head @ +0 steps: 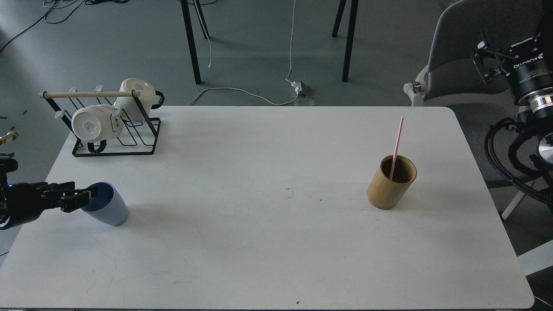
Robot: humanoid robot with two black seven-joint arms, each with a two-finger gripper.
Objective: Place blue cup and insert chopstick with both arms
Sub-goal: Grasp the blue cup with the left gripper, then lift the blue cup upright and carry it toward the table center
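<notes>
The blue cup [108, 210] stands upright near the table's left edge. My left gripper [88, 195] comes in from the left at the cup's rim, its fingers pinched on the cup's left wall. The pink chopstick [397, 144] leans in the tan bamboo cylinder [391, 183] at the right of the table and sticks out above its rim. My right gripper [481, 60] hangs high at the far right, beyond the table's edge, open and empty, far from the chopstick.
A black wire rack [116, 138] with two white mugs [93, 123] and a pale wooden rod stands at the back left. The white table [268, 216] has rounded corners. A grey chair [471, 47] stands behind the right corner.
</notes>
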